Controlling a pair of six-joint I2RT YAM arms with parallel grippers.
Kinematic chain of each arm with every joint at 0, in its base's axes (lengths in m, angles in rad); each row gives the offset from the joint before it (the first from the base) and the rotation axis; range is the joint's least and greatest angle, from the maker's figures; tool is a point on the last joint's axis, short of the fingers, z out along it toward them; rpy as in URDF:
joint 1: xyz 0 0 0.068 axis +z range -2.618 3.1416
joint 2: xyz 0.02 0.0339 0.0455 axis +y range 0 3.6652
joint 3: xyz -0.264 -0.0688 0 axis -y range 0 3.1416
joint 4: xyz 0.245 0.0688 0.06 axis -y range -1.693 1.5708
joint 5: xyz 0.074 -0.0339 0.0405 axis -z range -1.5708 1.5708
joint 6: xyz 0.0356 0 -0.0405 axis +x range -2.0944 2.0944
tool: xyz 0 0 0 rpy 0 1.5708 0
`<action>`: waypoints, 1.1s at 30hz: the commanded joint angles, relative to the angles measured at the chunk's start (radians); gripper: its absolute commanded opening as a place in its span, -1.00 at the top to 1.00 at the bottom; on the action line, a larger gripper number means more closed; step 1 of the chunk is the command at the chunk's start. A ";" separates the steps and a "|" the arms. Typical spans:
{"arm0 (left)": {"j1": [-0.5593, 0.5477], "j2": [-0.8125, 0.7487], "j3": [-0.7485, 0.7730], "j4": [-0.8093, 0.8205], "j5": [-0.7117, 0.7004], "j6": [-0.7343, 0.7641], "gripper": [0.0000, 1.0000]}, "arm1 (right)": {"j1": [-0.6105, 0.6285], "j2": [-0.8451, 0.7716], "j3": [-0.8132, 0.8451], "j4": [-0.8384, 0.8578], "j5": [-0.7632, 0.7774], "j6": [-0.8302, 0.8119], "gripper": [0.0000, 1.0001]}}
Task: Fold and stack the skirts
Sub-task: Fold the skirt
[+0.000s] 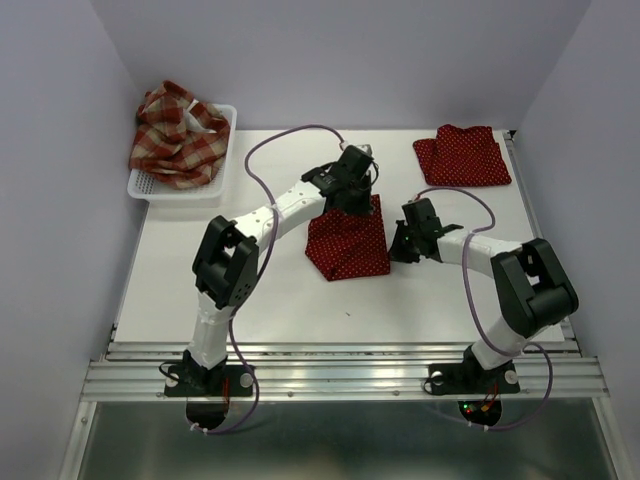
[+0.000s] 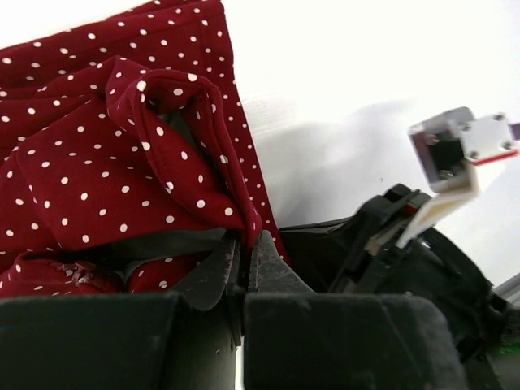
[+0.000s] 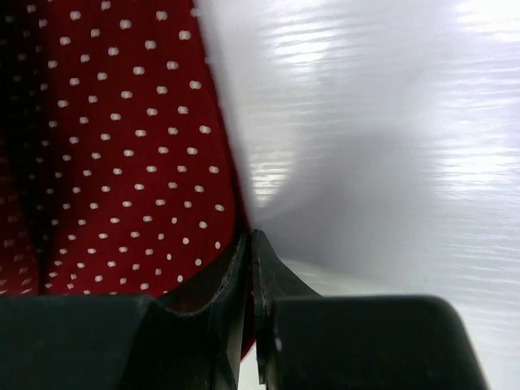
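A dark red polka-dot skirt [image 1: 347, 243] lies partly folded at the table's middle. My left gripper [image 1: 352, 203] is at its far edge, shut on a raised fold of this skirt [image 2: 122, 162], with the jaws [image 2: 245, 240] pinching the cloth. My right gripper [image 1: 398, 247] is at the skirt's right edge, its jaws shut on the hem [image 3: 138, 146] at the fingertips [image 3: 251, 236]. A second polka-dot skirt [image 1: 462, 155] lies folded at the back right. The plaid skirt [image 1: 178, 133] lies crumpled in the basket.
The white mesh basket [image 1: 190, 188] stands at the back left corner of the table. The right arm's wrist [image 2: 422, 236] shows close beside my left gripper. Purple walls close in the left, right and back sides.
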 commanded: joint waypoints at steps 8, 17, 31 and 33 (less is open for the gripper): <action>-0.067 0.162 0.206 -0.062 0.106 0.093 0.36 | -0.010 -0.056 -0.057 0.045 0.011 0.017 0.76; -0.089 0.096 0.274 -0.056 0.112 0.139 -0.97 | -0.010 -0.309 -0.089 -0.103 0.163 0.003 0.47; 0.167 -0.566 -0.440 0.133 -0.119 0.048 -0.97 | 0.010 -0.216 0.244 -0.044 -0.204 -0.359 -1.00; 0.230 -0.631 -0.560 0.136 -0.134 0.018 -0.97 | 0.051 -0.106 0.320 -0.088 -0.170 -0.412 -1.00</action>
